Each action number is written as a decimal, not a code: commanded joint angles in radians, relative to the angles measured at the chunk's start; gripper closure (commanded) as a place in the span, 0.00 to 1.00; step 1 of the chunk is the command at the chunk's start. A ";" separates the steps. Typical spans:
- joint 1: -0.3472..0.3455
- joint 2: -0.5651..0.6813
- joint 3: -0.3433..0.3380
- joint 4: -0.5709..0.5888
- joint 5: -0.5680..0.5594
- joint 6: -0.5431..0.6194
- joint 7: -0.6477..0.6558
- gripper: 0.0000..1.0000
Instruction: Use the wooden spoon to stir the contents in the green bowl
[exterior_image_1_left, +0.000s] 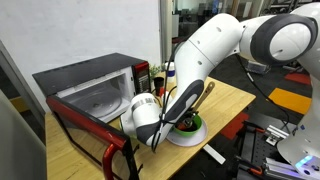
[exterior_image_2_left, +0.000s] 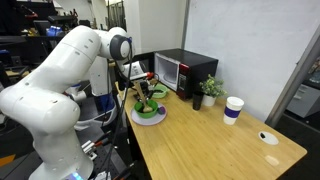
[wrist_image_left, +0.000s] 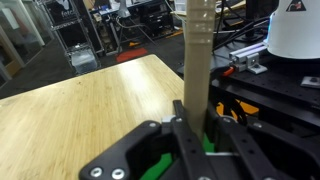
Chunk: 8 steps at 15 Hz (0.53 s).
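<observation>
Counts: one robot arm (exterior_image_2_left: 60, 75), one gripper (wrist_image_left: 197, 125), one wooden spoon (wrist_image_left: 197, 60), two green bowls (exterior_image_2_left: 150, 110), one white plate (exterior_image_2_left: 150, 120), one microwave (exterior_image_2_left: 185, 72), two cups (exterior_image_2_left: 233, 108), one small potted plant (exterior_image_2_left: 210, 90).
Gripper: its fingers are pressed together on the spoon's handle, pinching it low down.
Wooden spoon: stands nearly upright in the grip; the handle rises above the fingers and the head is hidden below them.
One green bowl: directly under the gripper, sitting on the white plate; a strip of green shows between the fingers in the wrist view.
Contents: hidden by the gripper, so I cannot make them out.
Microwave: black, just behind the gripper, door hanging open and the inside bare.
Plant and cups: on the table beyond the microwave, well apart from the gripper.
Surface: a light wooden table (wrist_image_left: 80, 110), with the plate near one edge.
Room: a cluttered workshop, with shelves and equipment behind the arm and a pale wall panel behind the microwave.
</observation>
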 joint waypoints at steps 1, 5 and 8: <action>0.020 0.037 0.011 0.048 -0.055 -0.012 -0.006 0.94; 0.044 0.057 0.018 0.072 -0.117 -0.004 -0.010 0.94; 0.051 0.060 0.024 0.074 -0.143 0.001 -0.008 0.94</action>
